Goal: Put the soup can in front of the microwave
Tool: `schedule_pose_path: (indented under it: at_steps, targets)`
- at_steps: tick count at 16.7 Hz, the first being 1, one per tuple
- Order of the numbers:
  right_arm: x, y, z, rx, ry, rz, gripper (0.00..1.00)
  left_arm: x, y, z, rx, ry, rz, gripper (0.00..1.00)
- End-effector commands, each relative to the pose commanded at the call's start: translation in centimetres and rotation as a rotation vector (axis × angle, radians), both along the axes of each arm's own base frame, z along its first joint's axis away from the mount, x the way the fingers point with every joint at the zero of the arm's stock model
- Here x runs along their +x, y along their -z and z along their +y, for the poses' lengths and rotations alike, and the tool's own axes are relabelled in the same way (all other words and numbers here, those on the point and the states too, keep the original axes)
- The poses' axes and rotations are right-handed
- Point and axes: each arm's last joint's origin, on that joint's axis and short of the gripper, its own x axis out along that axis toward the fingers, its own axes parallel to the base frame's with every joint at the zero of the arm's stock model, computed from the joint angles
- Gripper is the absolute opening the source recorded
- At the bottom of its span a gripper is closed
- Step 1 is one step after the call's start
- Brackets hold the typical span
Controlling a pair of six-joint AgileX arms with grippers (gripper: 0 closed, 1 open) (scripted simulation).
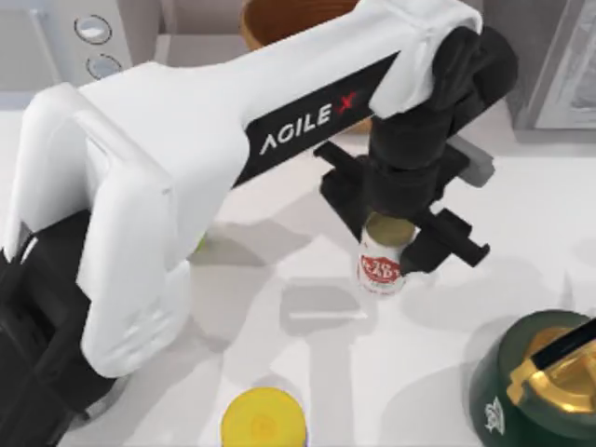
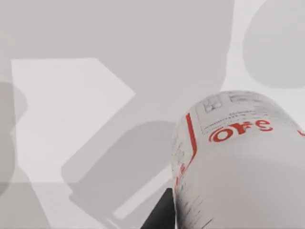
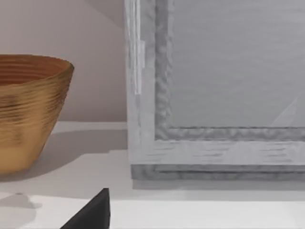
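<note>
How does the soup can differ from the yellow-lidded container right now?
The soup can has a dull gold top and a red-and-white label; the yellow-lidded container has a bright yellow top. The soup can sits between the fingers of the left gripper mid-table; the container stands free at the near edge. Both are upright cylinders.

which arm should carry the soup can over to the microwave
Left. In the top view the left gripper already sits over the soup can with fingers on either side, and the microwave is at the table's far left. The right arm's wrist camera faces a wooden bowl elsewhere.
</note>
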Motion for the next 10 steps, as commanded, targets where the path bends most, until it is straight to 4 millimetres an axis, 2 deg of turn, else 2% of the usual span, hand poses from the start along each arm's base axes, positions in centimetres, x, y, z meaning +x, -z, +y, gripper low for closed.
schedule_pose_path:
  at_steps: [2, 4, 7, 10]
  targets:
    - [0.0, 0.0, 0.0, 0.0, 0.0, 0.0, 1.0, 1.6, -1.5, 2.1, -0.028, -0.014, -0.016, 0.0]
    - [0.0, 0.0, 0.0, 0.0, 0.0, 0.0, 1.0, 4.1, -4.0, 5.8, -0.075, -0.055, -0.061, 0.0]
    - [0.0, 0.0, 0.0, 0.0, 0.0, 0.0, 1.0, 8.0, -8.0, 13.8, -0.138, -0.163, -0.167, 0.0]
    - [0.0, 0.0, 0.0, 0.0, 0.0, 0.0, 1.0, 10.6, -9.6, 23.3, -0.133, -0.32, -0.231, 0.0]
